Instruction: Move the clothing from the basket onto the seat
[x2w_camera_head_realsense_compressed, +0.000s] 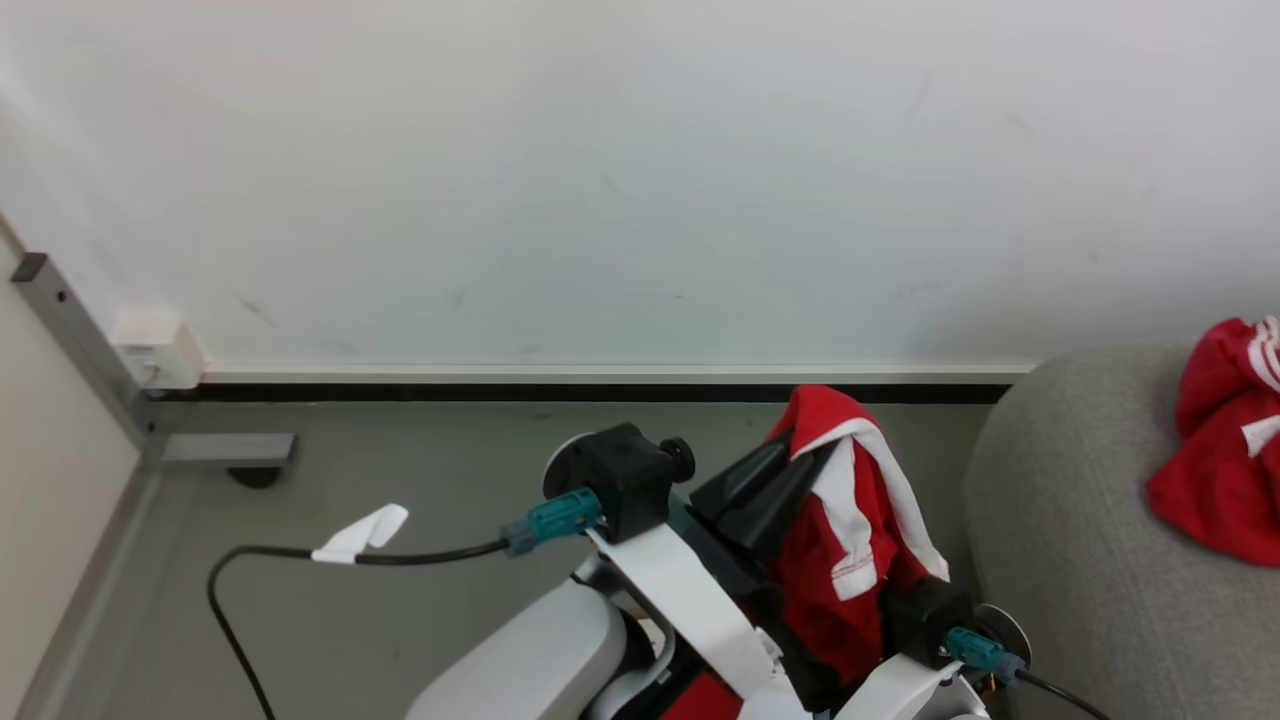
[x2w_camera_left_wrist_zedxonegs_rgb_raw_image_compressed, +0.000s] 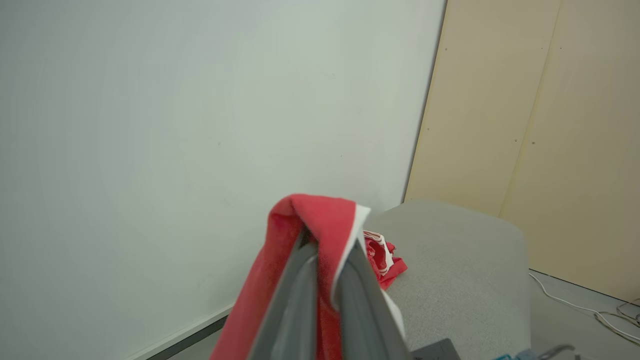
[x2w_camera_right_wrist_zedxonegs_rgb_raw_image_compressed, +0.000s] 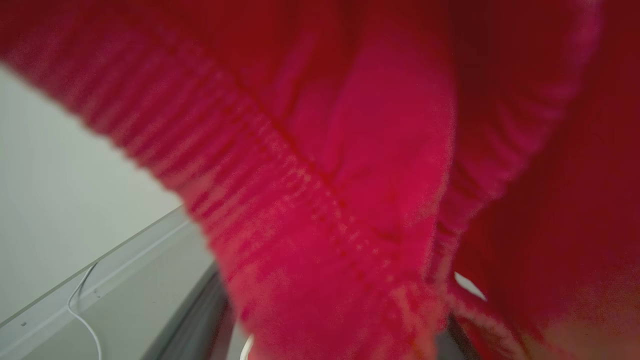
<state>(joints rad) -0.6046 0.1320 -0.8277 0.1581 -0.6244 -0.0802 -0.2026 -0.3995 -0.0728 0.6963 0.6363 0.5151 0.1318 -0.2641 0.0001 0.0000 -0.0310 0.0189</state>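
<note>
A red garment with white trim (x2w_camera_head_realsense_compressed: 850, 530) hangs in the air left of the seat, draped over my left gripper (x2w_camera_head_realsense_compressed: 790, 458). In the left wrist view the left gripper (x2w_camera_left_wrist_zedxonegs_rgb_raw_image_compressed: 325, 241) is shut on the garment (x2w_camera_left_wrist_zedxonegs_rgb_raw_image_compressed: 310, 220), whose fold covers the fingertips. A second red garment with white stripes (x2w_camera_head_realsense_compressed: 1220, 450) lies bunched on the seat (x2w_camera_head_realsense_compressed: 1070, 520), a grey sofa; it is also in the left wrist view (x2w_camera_left_wrist_zedxonegs_rgb_raw_image_compressed: 382, 255) on the sofa (x2w_camera_left_wrist_zedxonegs_rgb_raw_image_compressed: 460, 260). My right wrist (x2w_camera_head_realsense_compressed: 925, 615) sits under the hanging cloth, its fingers hidden. Red fabric (x2w_camera_right_wrist_zedxonegs_rgb_raw_image_compressed: 350, 150) blankets the right wrist view. The basket is out of view.
A white wall with a baseboard (x2w_camera_head_realsense_compressed: 600, 375) stands straight ahead. A black cable with a white tag (x2w_camera_head_realsense_compressed: 360, 535) hangs from my left wrist above the grey floor at the left, near a metal post (x2w_camera_head_realsense_compressed: 90, 350) and a white box (x2w_camera_head_realsense_compressed: 155, 350). Beige panels (x2w_camera_left_wrist_zedxonegs_rgb_raw_image_compressed: 540, 125) rise behind the sofa.
</note>
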